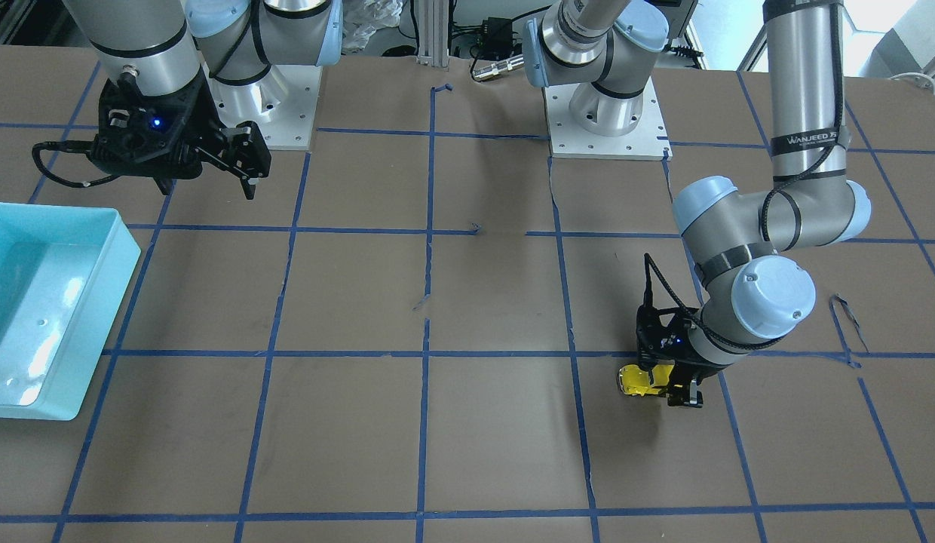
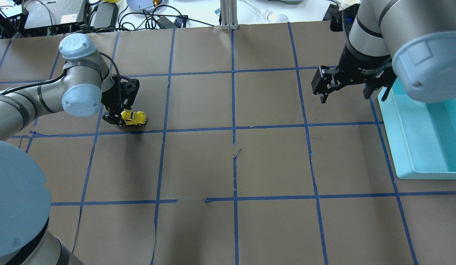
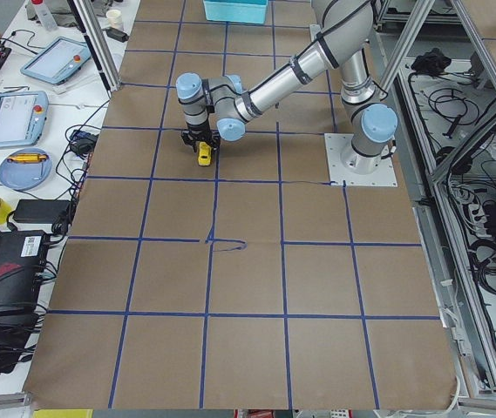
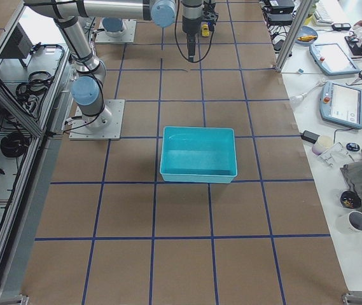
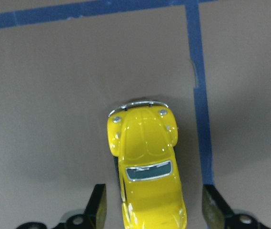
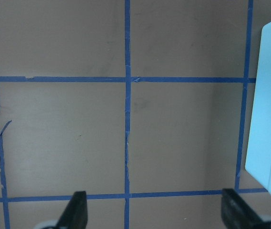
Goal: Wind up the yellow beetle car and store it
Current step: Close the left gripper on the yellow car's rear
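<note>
A table [image 2: 272, 162] is covered in brown paper, marked into large squares by blue tape lines [image 2: 233, 110]; the paper is torn in small places near the middle. A small yellow toy car [image 2: 134, 117] stands on its wheels just beside a tape line on the robot's left. A light blue plastic tub [image 2: 426, 173] sits well apart, at the far right. Two white base plates [image 1: 298, 113] lie along the robot's edge.

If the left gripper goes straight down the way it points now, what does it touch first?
Probably the yellow car, its roof against the palm: its rear sits between the open fingers of the left gripper, clear on both sides. They could reach the table first; depth is unclear.
</note>
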